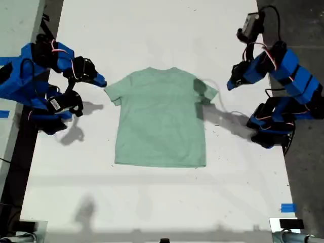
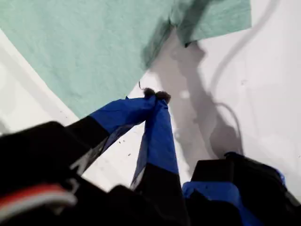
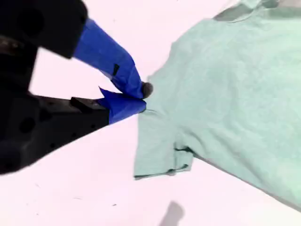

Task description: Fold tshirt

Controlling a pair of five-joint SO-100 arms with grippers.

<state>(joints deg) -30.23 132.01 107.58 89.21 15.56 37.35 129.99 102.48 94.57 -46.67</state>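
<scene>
The plain pale mint-green short-sleeved cloth tshirt lies spread flat on the white table, neck toward the far edge in the exterior view, hem toward the near edge, long axis running neck to hem. No fold made yet by the look of it; both sleeves out, though the sleeve on the exterior view's right looks a bit rumpled and shadowed.

Key relation: shirt sits between the two pincers, one sleeve toward each. My second pincer, on the exterior view's left, has its blue-taped tips together, nothing between them, and is just beside the shoulder seam above the sleeve; the shirt body stretches away ahead of the tips. It hangs clear of the cloth, not touching it.

My first pincer, on the exterior view's right, also has tips pressed together and holding nothing. It hangs above bare table, just off the outer end of the other sleeve; the cloth lies just ahead of the tips, not touching.

Judgement: the second pincer is nearer to cloth. Both need to part before any grab; the likely first fold is a sleeve or side brought inward across the long axis.
</scene>
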